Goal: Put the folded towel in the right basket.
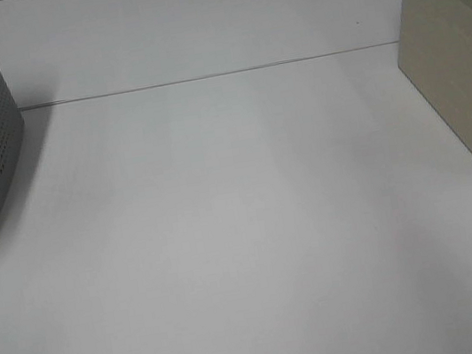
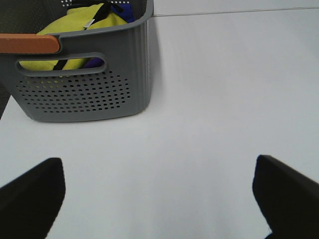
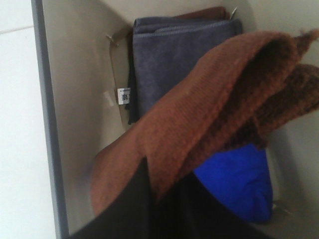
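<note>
Brown folded towel [image 3: 214, 104] hangs bunched from the right gripper [image 3: 159, 196], whose dark jaws are clamped on one fold of it, so the carrying step looks done and the release is the step in hand. Directly under the gripper lies the open inside of the right basket [image 3: 75, 99], and the cloth seems to be already within its walls. A dark grey towel [image 3: 174, 50] lies flat on the basket floor beyond the gripper, and a bright blue cloth [image 3: 239, 179] sits just below the hanging fold. The next move probably calls for little more than parting the jaws, perhaps after sinking a little so the fold does not spring open as it lands. The grey rim [image 3: 47, 124] runs close beside the gripper, and a trailing corner could catch on it. Over at the far side, the left gripper [image 2: 159, 199] hovers spread wide and empty above bare bench [image 2: 209, 99], with the grey perforated basket [image 2: 84, 94] ahead of it, so it has ample open room.
</note>
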Controlling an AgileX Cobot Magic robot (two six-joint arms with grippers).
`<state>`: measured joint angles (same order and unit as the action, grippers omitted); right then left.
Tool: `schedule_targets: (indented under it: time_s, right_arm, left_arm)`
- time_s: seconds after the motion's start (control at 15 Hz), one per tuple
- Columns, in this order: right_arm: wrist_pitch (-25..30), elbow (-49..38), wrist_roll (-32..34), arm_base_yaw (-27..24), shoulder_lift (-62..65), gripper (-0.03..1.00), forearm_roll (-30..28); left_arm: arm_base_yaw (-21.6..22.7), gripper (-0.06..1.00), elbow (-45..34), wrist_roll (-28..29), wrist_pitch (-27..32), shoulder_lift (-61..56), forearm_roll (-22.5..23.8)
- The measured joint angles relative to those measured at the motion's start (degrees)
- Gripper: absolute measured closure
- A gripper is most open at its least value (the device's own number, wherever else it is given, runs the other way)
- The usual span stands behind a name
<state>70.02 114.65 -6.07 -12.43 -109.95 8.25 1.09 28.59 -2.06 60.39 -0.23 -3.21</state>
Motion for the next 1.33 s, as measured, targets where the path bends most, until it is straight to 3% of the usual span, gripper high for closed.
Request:
schedule_targets:
  time_s: [0.13,0.27,0.4,0.53,0.87,1.0,1.33]
  right_arm:
    - [-0.06,-0.11,-0.74,0.00,-2.86,0.72,1.49]
    - [-0.06,-0.11,-0.57,0.00,-4.41,0.48,1.60]
    - [-0.11,-0.11,-0.34,0.23,-4.58,0.41,2.01]
    - [-0.11,-0.11,-0.34,1.66,-4.47,0.38,2.23]
    - [-0.11,-0.11,2.46,13.41,-0.92,0.37,0.06]
    - [-0.17,-0.63,3.90,14.67,2.06,0.37,-0.34]
    - [-0.23,-18.96,5.10,14.73,17.82,0.37,-1.15]
  left_arm:
    - [0.00,-0.03,0.00,0.00,0.00,0.00,0.00]
    - [0.00,-0.03,0.00,0.00,0.00,0.00,0.00]
    - [0.00,-0.03,0.00,0.00,0.00,0.00,0.00]
    - [0.00,-0.03,0.00,0.00,0.00,0.00,0.00]
    - [0.00,-0.03,0.00,0.00,0.00,0.00,0.00]
    - [0.00,-0.03,0.00,0.00,0.00,0.00,0.00]
    - [0.00,-0.03,0.00,0.00,0.00,0.00,0.00]
